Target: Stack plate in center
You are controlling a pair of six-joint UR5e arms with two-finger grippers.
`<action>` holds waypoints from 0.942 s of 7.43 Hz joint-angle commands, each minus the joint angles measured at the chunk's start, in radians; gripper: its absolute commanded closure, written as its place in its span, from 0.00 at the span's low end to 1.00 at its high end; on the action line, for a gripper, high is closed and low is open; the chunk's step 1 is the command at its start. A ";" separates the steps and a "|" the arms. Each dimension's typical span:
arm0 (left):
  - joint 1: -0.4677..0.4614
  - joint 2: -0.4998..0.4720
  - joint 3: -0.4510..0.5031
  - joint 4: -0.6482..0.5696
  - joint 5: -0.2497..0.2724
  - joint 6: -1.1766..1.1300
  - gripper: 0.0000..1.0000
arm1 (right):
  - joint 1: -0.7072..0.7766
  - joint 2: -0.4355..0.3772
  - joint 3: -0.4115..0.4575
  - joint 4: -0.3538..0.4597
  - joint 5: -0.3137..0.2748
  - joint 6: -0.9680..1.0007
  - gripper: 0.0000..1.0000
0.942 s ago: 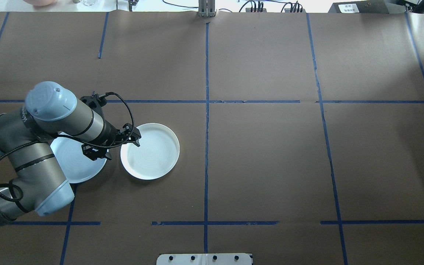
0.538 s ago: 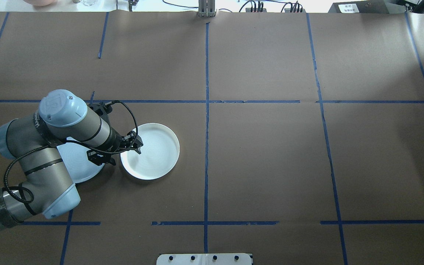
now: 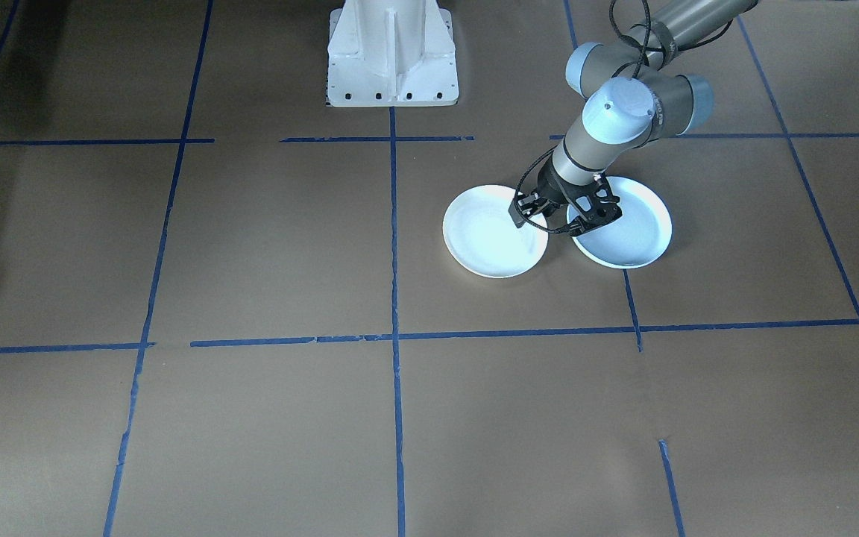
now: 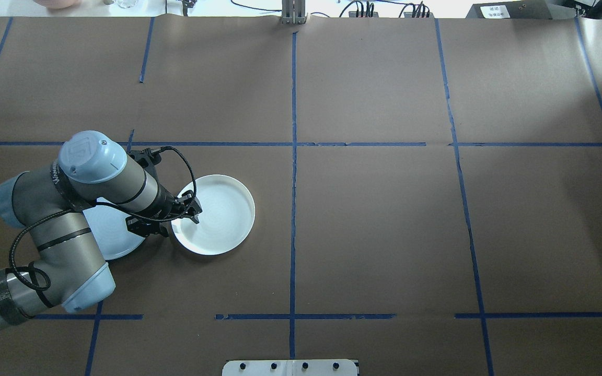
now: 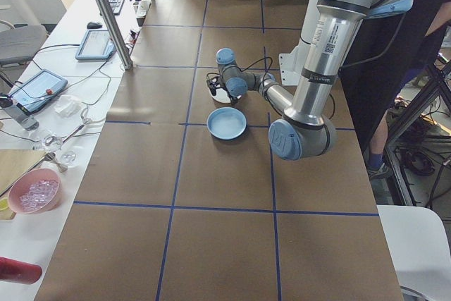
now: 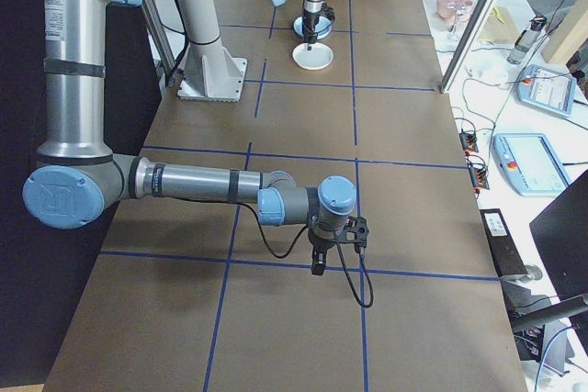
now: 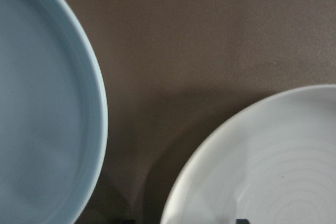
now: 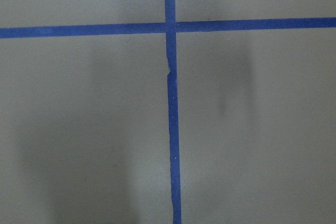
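On the tabletop [image 4: 384,235], right under the left jaws, the ringed plate lies flat. The blue plate lies just beside them. The left jaws look open at the ringed plate's rim, likely to pinch it. The right jaws: can't tell.

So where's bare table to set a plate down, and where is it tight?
Free: the squares right of the central tape line in the overhead view, and the far row beyond the cross tape line. Crowded: the left gripper sits at the near rim of the ringed plate, with the smooth blue plate apart but close beside it, under the arm.
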 commanded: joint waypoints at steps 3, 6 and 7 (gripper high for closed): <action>-0.022 0.009 -0.040 0.005 -0.006 0.003 1.00 | 0.000 0.000 0.000 0.000 0.000 0.000 0.00; -0.080 0.110 -0.225 0.014 -0.046 0.033 1.00 | 0.000 0.000 0.000 0.000 0.000 0.000 0.00; -0.118 0.161 -0.256 0.012 -0.092 0.090 1.00 | -0.002 0.000 0.000 0.000 0.000 0.000 0.00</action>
